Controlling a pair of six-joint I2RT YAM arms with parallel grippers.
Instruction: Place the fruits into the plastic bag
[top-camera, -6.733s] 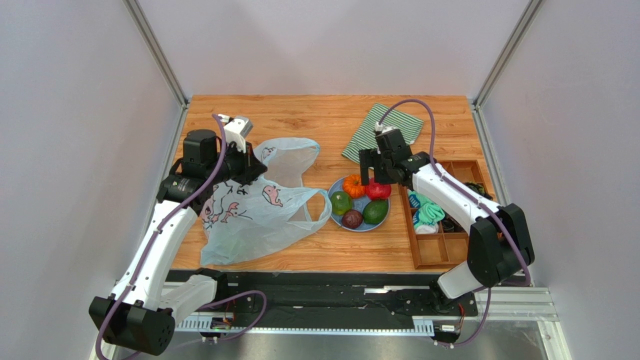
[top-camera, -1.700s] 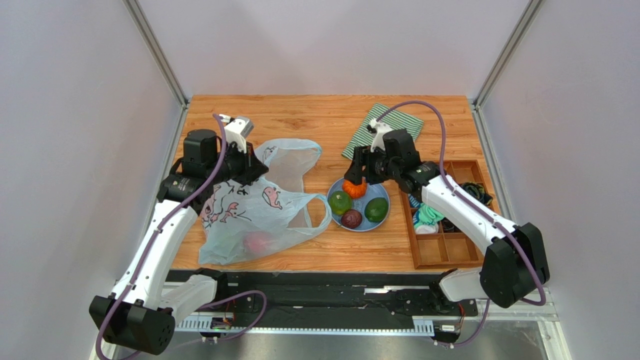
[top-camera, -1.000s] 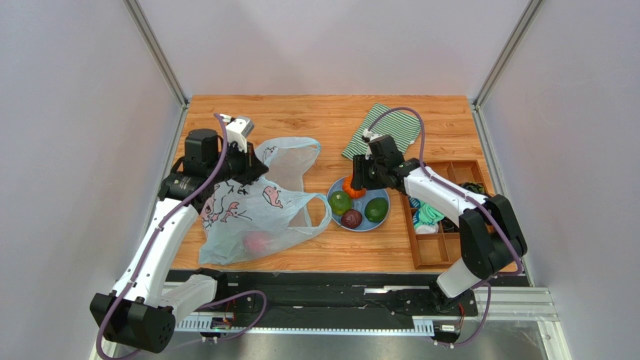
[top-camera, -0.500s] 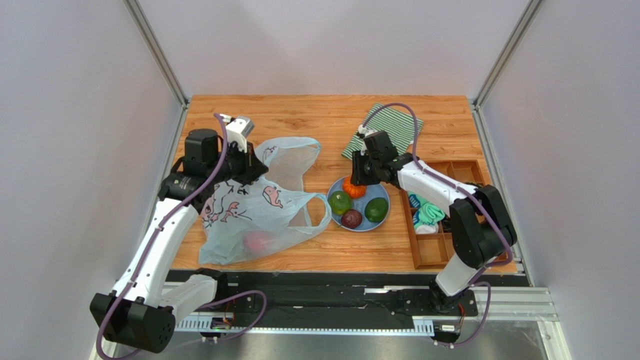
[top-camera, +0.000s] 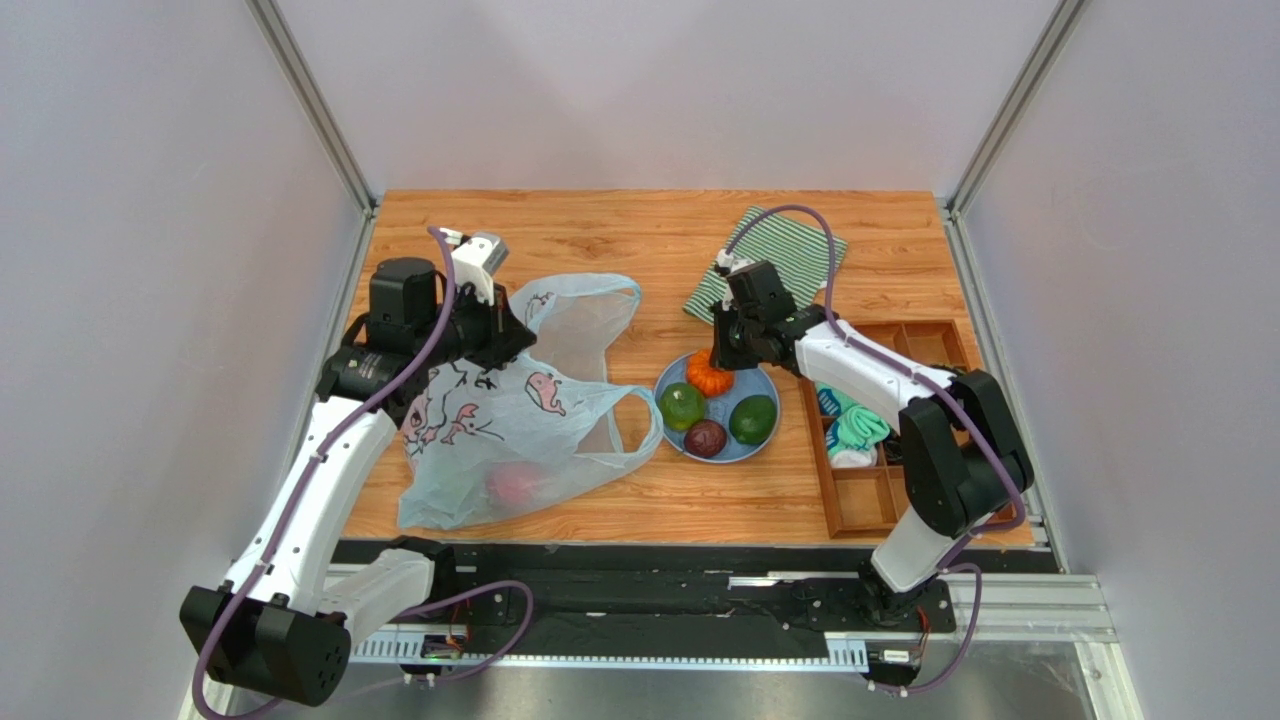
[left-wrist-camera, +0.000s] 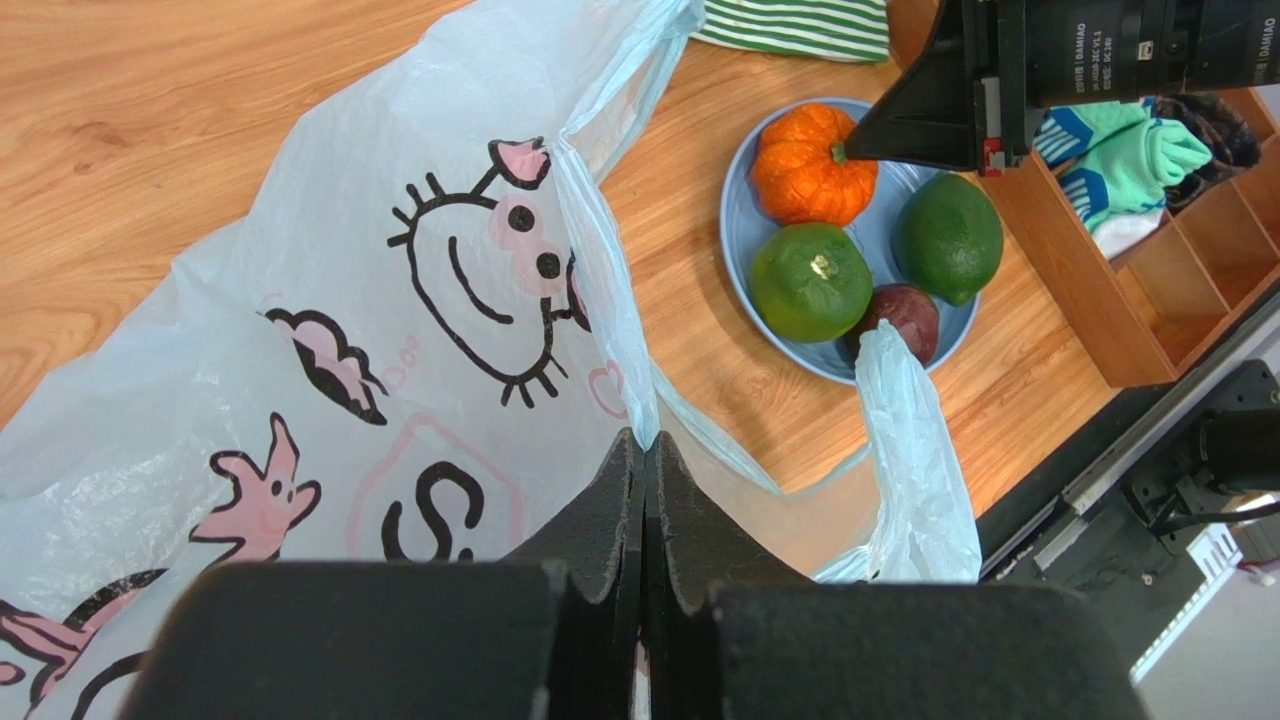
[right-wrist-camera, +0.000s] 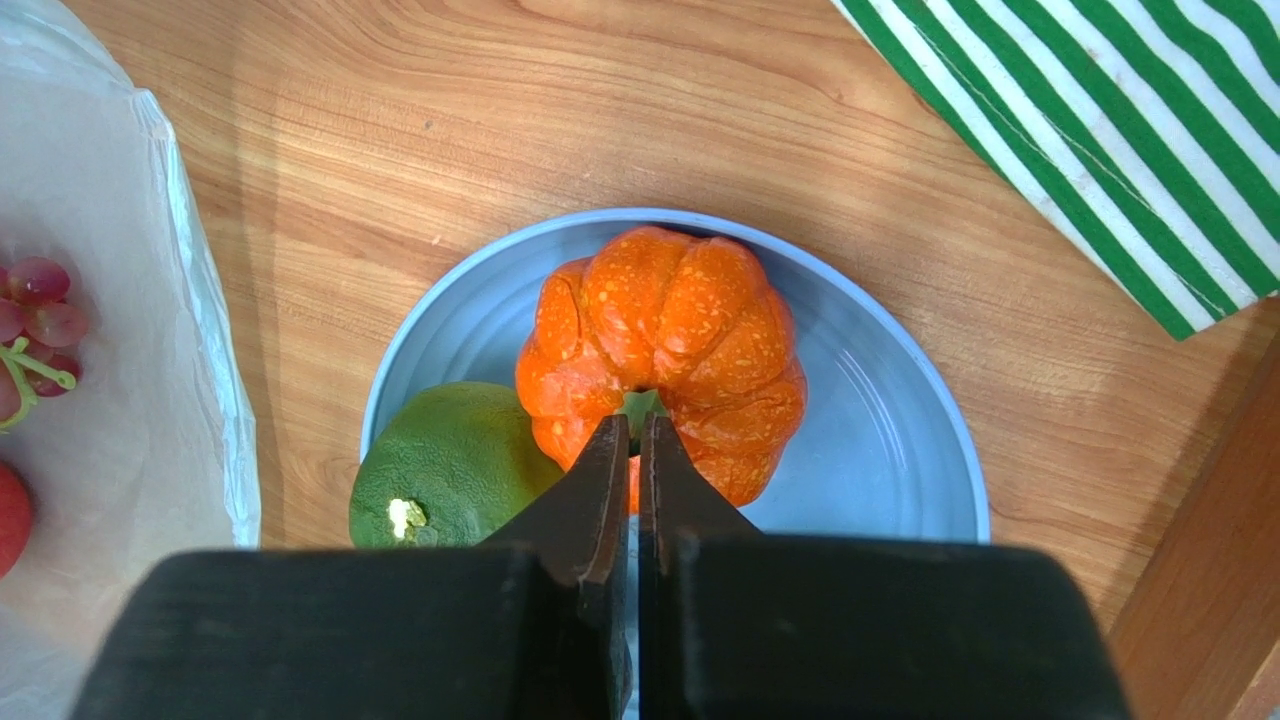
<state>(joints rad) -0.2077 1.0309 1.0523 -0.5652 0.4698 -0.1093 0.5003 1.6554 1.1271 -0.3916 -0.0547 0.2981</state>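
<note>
Found flat on the wooden tabletop: large translucent pale blue plastic bag printed with a cartoon face and pink whales. Seen through its film: round red apple toward the closed end, and red-purple grapes.

Found just right of the bag: round blue plate carrying four fruits:
- ribbed orange fruit at the far side
- bright green ball
- dark green fruit
- dark purple fruit at the near edge

Bag's long axis running from closed end at near left to mouth at right. Mouth and both handle loops turned toward the plate, near loop reaching the plate's edge. Orange fruit sitting upright, green stem up.

Left claw clamped on the bag's rim, holding it raised. Right claw pressed shut directly over the orange fruit's stem; cannot tell whether the stem is caught between the fingers.

Beyond the plate: green-and-white striped cloth. To the right: wooden compartment tray holding teal and white fabric pieces and dark items.
</note>
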